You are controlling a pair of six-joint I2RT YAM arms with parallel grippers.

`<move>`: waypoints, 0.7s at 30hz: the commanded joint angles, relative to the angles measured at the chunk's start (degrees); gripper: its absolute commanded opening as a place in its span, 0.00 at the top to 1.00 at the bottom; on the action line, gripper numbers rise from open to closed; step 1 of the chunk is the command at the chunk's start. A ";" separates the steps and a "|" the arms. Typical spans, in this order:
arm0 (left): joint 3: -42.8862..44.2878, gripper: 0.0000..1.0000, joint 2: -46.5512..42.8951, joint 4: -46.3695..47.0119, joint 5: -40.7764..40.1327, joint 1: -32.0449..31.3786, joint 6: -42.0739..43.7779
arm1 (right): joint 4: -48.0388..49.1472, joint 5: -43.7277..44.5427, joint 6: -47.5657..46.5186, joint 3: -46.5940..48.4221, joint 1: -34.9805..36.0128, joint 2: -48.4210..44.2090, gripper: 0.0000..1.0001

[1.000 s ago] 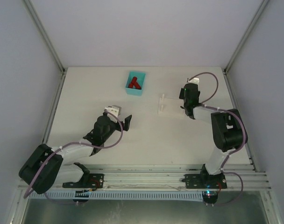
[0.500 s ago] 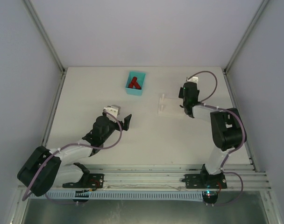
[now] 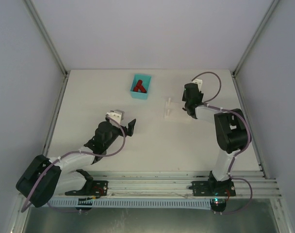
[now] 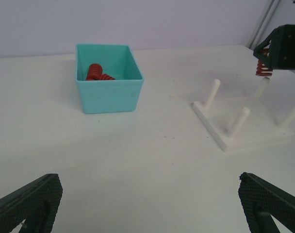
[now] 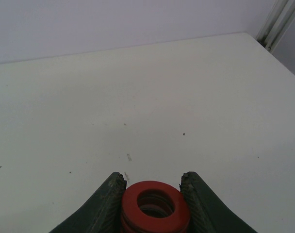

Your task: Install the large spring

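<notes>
Red large spring (image 5: 155, 206): clamped upright in the right pincer (image 5: 154, 180), just above a far peg (image 4: 264, 83) of the white peg base (image 4: 244, 138) on the tabletop (image 4: 138, 160). Left pincer (image 4: 148, 180): spread wide, holding nothing. Hazard, as judged: a bore off the peg's axis would catch the tip, tilt, and jump free on release.

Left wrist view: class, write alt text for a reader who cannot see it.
At upper right, the right gripper holds a red spring near the top of a far peg on the white four-peg base. A teal box with more red springs sits at left; the open left gripper frames the bottom corners.
</notes>
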 commanded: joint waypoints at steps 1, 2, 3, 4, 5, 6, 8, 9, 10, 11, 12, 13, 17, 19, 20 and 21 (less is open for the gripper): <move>-0.39 0.01 -1.23 1.32 0.27 -0.17 -0.45 | -1.08 4.82 1.40 2.26 1.45 1.28 1.00; -0.39 0.01 -1.34 1.22 0.27 -0.16 -0.54 | -1.11 5.36 1.40 2.25 1.67 1.39 1.00; -0.48 0.01 -1.43 1.24 0.33 -0.12 -0.51 | -1.08 5.77 1.45 2.17 1.83 1.41 1.00; -0.52 0.01 -1.53 1.34 0.35 -0.18 -0.53 | -1.09 6.17 1.48 2.04 1.93 1.49 1.00; -0.52 0.01 -1.62 1.37 0.36 -0.19 -0.63 | -1.11 6.61 1.56 1.95 2.09 1.57 1.00; -0.60 0.01 -1.71 1.30 0.40 -0.17 -0.60 | -1.15 7.39 1.64 1.76 2.20 1.62 1.00; -0.61 0.01 -1.81 1.29 0.57 -0.19 -0.74 | -1.05 9.13 1.79 1.39 2.46 1.50 1.00; -0.61 0.01 -1.81 1.32 0.61 -0.19 -0.76 | -1.01 10.01 1.88 1.18 2.69 1.50 1.00; -0.61 0.01 -1.81 1.35 0.70 -0.13 -0.76 | -0.89 10.68 1.95 1.01 2.83 1.43 1.00; -0.61 0.01 -1.81 1.38 0.78 -0.18 -0.78 | -0.92 11.20 2.05 0.94 3.15 1.48 1.00; -0.61 0.01 -1.79 1.38 0.79 -0.16 -0.79 | -0.83 11.87 2.12 0.75 3.42 1.44 0.99; -0.61 0.01 -1.81 1.43 0.80 -0.18 -0.77 | -0.43 12.53 2.00 0.45 3.73 1.29 0.99; -0.70 0.01 -1.89 1.46 0.71 -0.21 -0.73 | 1.68 13.72 0.17 0.06 4.69 1.24 0.97; -0.70 0.01 -1.90 1.48 0.71 -0.19 -0.76 | 1.63 14.97 0.01 0.14 5.09 1.45 0.94; -0.78 0.01 -1.95 1.49 0.71 -0.19 -0.76 | 1.35 15.19 0.44 0.06 5.14 1.58 0.93; -0.78 0.01 -2.03 1.50 0.71 -0.17 -0.76 | 1.10 15.45 1.01 -0.03 5.27 1.73 0.92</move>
